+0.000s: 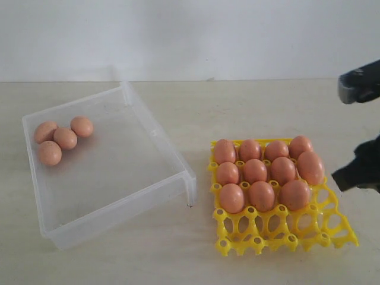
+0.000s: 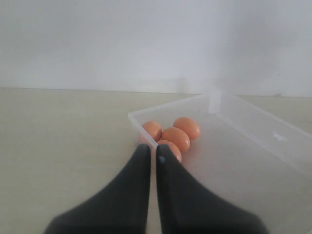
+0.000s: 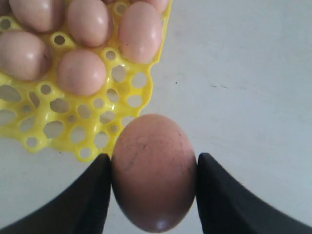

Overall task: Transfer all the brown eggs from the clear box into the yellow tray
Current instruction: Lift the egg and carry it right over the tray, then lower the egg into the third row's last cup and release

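My right claw [image 3: 153, 157] pinches one egg [image 3: 153, 180] beside the tray [image 3: 70, 139], still moving toward it; left claw [image 2: 152, 148] pressed together, idle.

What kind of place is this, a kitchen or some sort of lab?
Probably a robot test bench, not a kitchen: a bare table against a blank white wall, just a clear box and a yellow tray of brown eggs, and a right gripper holding one.

Plain white wall [image 1: 190, 35], pale beige tabletop [image 1: 178, 107] (a few tiny dark specks), soft even light
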You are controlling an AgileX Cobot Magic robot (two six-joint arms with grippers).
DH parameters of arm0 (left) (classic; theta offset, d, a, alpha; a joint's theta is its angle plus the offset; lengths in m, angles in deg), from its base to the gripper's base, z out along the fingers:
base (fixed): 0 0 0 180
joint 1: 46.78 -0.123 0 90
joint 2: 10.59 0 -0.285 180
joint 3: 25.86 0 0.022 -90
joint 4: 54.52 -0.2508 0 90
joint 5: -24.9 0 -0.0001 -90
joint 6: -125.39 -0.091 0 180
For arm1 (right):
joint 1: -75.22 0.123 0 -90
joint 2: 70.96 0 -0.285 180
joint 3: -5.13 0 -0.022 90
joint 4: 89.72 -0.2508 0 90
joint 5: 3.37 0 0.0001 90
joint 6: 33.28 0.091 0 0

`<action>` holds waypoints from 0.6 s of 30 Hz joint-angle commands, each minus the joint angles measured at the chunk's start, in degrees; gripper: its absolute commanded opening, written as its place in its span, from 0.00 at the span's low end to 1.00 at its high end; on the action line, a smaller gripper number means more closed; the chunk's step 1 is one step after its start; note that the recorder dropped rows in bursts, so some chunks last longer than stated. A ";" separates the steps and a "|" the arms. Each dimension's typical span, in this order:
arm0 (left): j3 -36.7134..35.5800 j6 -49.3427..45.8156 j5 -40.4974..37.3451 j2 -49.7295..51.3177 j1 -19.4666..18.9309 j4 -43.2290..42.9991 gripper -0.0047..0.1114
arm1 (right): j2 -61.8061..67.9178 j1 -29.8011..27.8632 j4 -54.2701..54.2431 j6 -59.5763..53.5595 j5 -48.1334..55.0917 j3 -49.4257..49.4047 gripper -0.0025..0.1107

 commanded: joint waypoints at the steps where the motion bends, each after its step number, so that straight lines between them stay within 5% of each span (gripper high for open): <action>1: -0.15 0.10 0.23 -0.20 -0.11 -0.07 0.08 | 11.08 -0.16 -3.92 -10.53 9.50 12.51 0.02; 3: -0.15 0.10 0.23 -0.20 -0.11 -0.07 0.08 | 15.63 -0.16 -5.33 -14.27 17.53 17.70 0.02; 8: -0.15 0.10 0.23 -0.20 -0.11 -0.07 0.08 | 24.06 -0.83 -13.18 -21.76 17.72 26.04 0.02; 18: -0.15 0.10 0.23 -0.20 -0.11 -0.07 0.08 | 27.72 -11.35 -18.94 -23.55 17.72 27.06 0.02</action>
